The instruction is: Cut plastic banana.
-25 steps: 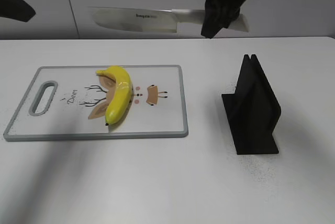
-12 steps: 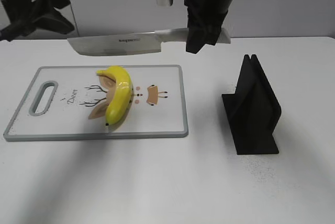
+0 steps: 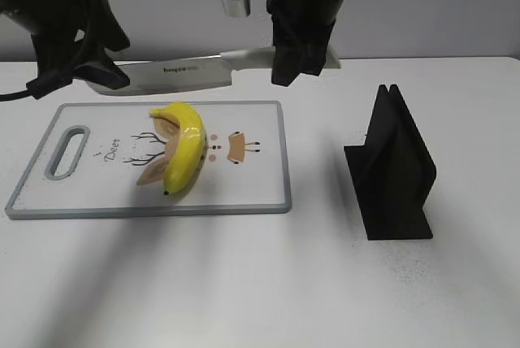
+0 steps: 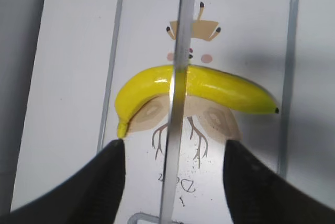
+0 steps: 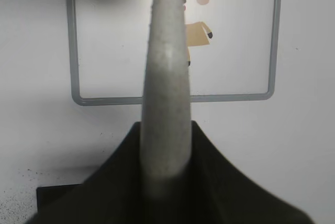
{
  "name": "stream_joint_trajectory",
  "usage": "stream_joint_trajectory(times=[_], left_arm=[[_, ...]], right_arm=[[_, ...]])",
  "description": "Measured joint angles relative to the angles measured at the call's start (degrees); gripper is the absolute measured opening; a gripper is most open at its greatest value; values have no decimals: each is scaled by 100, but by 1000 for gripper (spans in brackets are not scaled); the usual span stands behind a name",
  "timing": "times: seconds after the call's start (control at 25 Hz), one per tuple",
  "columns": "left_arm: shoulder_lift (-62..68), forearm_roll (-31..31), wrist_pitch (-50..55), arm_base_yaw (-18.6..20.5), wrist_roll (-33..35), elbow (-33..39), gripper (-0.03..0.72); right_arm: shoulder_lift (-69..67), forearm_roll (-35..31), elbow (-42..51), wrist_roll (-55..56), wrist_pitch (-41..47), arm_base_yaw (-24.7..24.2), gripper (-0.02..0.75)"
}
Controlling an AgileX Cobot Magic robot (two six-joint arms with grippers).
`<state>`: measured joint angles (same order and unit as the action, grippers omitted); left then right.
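Lower now than a second ago, the knife (image 3: 175, 74) hangs behind the banana (image 3: 184, 145), and the left claw (image 3: 77, 59) has come in beside its tip. From outside, the right claw (image 3: 296, 47) grips the knife handle tight. The banana lies on the cutting board (image 3: 260, 189) on the bench (image 3: 260, 283).

From the left wrist, the blade crosses over the banana (image 4: 193, 85). The left claw is open and empty.

From the right wrist, the handle (image 5: 166, 88) points at the banana. If nothing holds the banana, it could roll and spoil the cut.
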<state>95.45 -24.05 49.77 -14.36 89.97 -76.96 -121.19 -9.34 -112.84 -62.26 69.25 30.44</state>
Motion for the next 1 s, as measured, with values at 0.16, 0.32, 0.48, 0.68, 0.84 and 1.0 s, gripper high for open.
stream_joint_trajectory(times=[0.16,0.32,0.48,0.68,0.84,1.0], left_arm=[[174,163,0,0,27,0,574],[365,189,-69,0,33,0,518],[395,159,-230,0,33,0,315],[395,158,-240,0,33,-4,33],[414,188,-241,7,33,-4,17],[624,245,-370,18,38,-4,14]], right_arm=[[-2,-18,0,-5,-26,0,160],[-2,-23,0,-12,-26,0,160],[-2,-23,0,-12,-58,0,160],[-6,-42,0,-60,-172,0,160],[-72,-53,0,-99,-227,0,160],[-289,-26,0,-103,-357,0,160]])
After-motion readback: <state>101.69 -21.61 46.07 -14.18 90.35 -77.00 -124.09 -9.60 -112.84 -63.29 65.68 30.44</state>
